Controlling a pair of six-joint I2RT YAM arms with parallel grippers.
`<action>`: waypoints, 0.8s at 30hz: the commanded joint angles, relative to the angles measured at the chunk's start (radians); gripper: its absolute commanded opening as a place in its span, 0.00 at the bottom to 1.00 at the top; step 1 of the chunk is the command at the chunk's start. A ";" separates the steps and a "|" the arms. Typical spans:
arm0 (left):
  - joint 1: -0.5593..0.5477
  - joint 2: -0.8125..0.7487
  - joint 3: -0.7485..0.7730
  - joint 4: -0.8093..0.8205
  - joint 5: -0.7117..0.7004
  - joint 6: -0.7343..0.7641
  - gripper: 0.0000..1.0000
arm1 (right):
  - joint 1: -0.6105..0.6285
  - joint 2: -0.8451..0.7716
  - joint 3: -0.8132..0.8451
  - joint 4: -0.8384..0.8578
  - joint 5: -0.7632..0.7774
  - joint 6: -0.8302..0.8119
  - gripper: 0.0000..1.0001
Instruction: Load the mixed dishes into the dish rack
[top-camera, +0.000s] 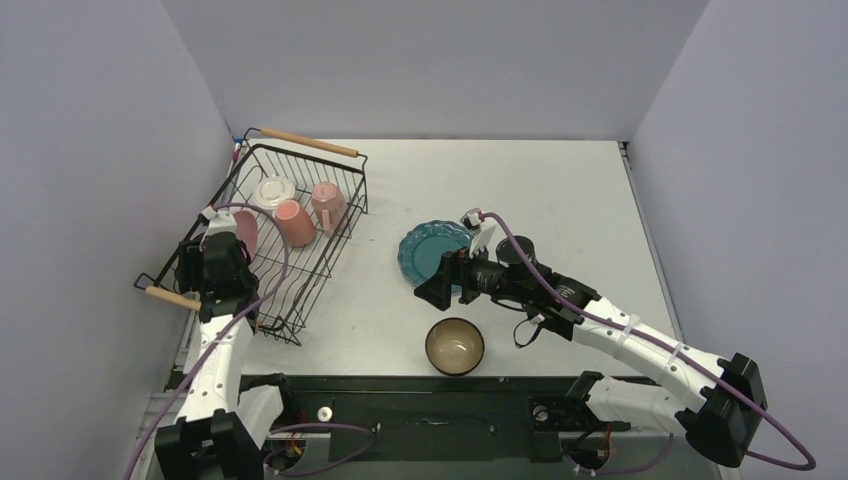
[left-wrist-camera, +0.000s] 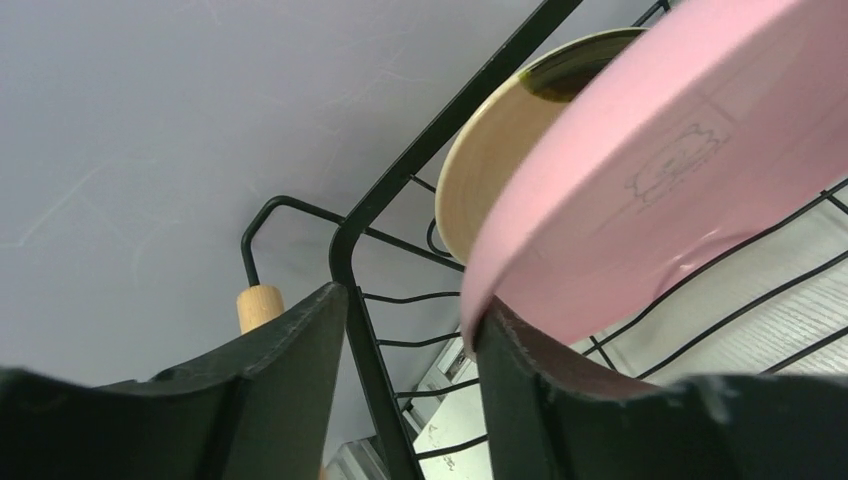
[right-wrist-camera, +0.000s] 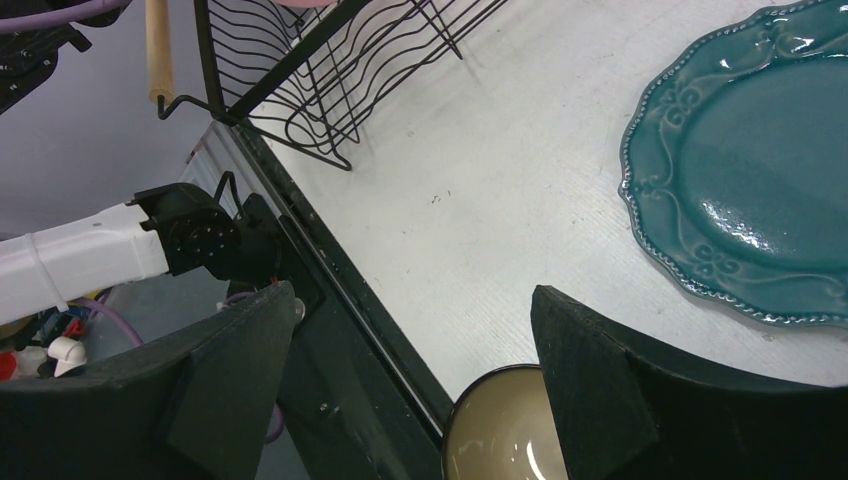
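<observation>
- Well, the dish rack (top-camera: 300, 285) is a black wire basket with thin ribbed floor wires and a light wooden rod handle (top-camera: 309, 142) at each end. It sits at the left of the pale grey counter (top-camera: 560, 190).
- In its far half are a white mug (top-camera: 272, 190), a glossy pink mug (top-camera: 294, 222) and a second pink mug (top-camera: 328, 205).
- The pink plate (left-wrist-camera: 650, 170) is smooth and stands on edge inside the rack, with a faint printed mark on its face. The cream plate (left-wrist-camera: 500, 150) sits right behind it, mostly covered.
- The left fingers (left-wrist-camera: 290, 350) are black with rough edges and are spread apart, with a rack wire running up between them. The pink plate's rim is at the inner edge of one finger (contact is hard to judge this close) and is not pinched.
- The teal scalloped plate (top-camera: 437, 253) is glazed, with a beaded rim and embossed scrolls. It lies flat on the counter outside the rack and is cut off in the right wrist view.
- The dark bowl (top-camera: 455, 346) is round with a glossy cream inside, on the counter near the front edge.
- The right fingers (right-wrist-camera: 600, 370) are wide apart, holding nothing, over bare counter. The teal plate is off to one side, and the bowl's rim peeks in low between them, mostly cropped.
</observation>
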 joint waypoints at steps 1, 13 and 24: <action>-0.004 -0.042 0.013 -0.012 -0.002 -0.029 0.53 | 0.009 -0.009 0.022 0.056 -0.008 -0.014 0.83; -0.010 -0.063 0.069 -0.152 0.012 -0.163 0.77 | 0.021 0.008 0.024 0.080 -0.028 0.009 0.83; -0.045 -0.167 0.089 -0.277 0.014 -0.220 0.97 | 0.013 0.005 0.009 0.071 -0.024 0.013 0.83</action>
